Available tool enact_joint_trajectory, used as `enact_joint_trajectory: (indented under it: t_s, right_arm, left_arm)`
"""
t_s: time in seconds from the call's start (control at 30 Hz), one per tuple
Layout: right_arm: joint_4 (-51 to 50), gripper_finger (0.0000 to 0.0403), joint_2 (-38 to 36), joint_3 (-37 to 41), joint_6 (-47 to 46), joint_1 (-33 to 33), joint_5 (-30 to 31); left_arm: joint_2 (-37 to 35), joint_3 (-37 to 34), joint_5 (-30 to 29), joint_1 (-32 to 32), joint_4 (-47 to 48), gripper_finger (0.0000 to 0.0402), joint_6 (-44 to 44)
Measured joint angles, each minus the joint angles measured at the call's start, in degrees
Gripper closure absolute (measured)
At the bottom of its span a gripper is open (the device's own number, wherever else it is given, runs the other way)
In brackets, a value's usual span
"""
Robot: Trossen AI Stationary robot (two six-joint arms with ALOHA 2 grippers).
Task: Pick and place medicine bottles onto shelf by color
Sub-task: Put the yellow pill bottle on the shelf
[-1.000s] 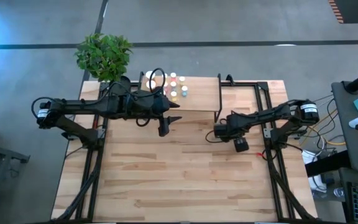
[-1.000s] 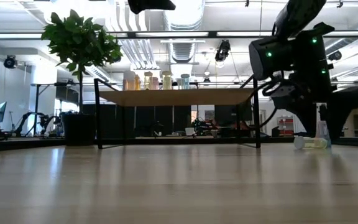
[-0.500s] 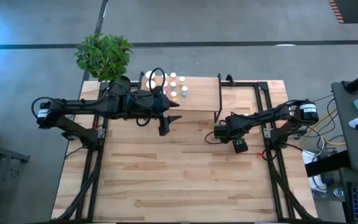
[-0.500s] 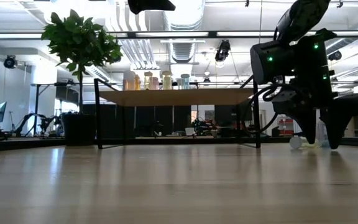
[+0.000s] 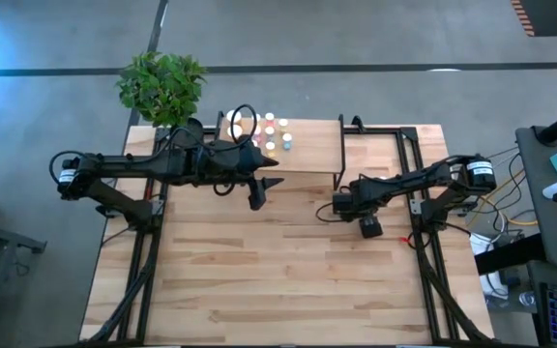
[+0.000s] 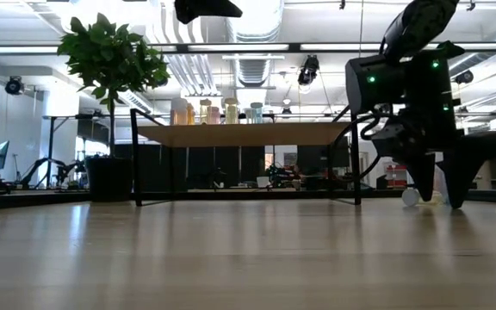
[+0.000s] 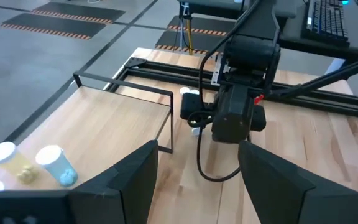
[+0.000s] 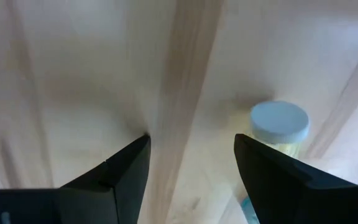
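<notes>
The shelf [image 5: 307, 145] stands at the table's far edge on thin black legs. Several small white-capped bottles [image 5: 271, 133] stand on its left part, among them a yellow one [image 7: 6, 160] and a blue one [image 7: 58, 167]. My left gripper [image 7: 197, 163] hangs open, high above the table in front of the shelf [image 5: 264, 182]. My right gripper [image 8: 191, 149] is open and points down to the right of the shelf [image 5: 341, 203], fingertips near the tabletop. A yellowish bottle [image 8: 279, 127] lies on its side by one finger, its cap [image 6: 410, 196] showing. I cannot tell whether that finger touches it.
A potted plant [image 5: 162, 82] stands past the table's far left corner. Black frame rails [image 5: 416, 174] run along the right side under my right arm. A second white cap [image 7: 189, 93] lies behind my right gripper. The near half of the tabletop [image 5: 278, 280] is bare wood.
My right gripper has tipped at the wrist, and its fingertips have swung down to the tabletop at the lying yellowish bottle. They now cover part of the bottle in the low view. Both grippers stay open.
</notes>
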State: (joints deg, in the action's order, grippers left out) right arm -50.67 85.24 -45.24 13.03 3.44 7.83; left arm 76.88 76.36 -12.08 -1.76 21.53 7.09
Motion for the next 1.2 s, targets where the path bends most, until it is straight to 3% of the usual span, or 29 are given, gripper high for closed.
enact_joint_trajectory:
  t_s: [0.33,0.47,0.67,0.83,1.0,1.2]
  right_arm:
    - [0.6,0.0177,-0.01,-3.24,-6.08,-0.21,-12.38]
    - [0.26,0.0177,-0.01,-3.25,-8.56,-1.42,-13.98]
    - [-5.46,0.0177,-0.13,-3.25,-5.33,-1.96,-4.82]
    - [-6.08,0.0177,-0.49,-3.25,2.26,-1.3,-4.59]
    - [-6.54,0.0177,-0.49,-3.25,6.24,-1.29,-0.66]
    - [-6.43,0.0177,-0.49,-3.26,8.99,-0.12,9.11]
  left_arm:
    - [0.11,-0.81,-0.64,0.0,-3.06,0.0195,0.05]
    - [0.88,-0.87,-0.77,0.0,-4.02,0.0195,-0.16]
    - [1.84,-0.92,-0.84,0.0,-4.56,0.0195,-0.39]
    - [1.81,-0.92,-0.83,0.0,-4.78,0.0195,-0.44]
    - [1.81,-0.92,-0.5,0.02,-4.75,0.0195,-0.32]
    - [1.79,-1.81,-0.34,0.07,-4.49,0.0195,0.03]
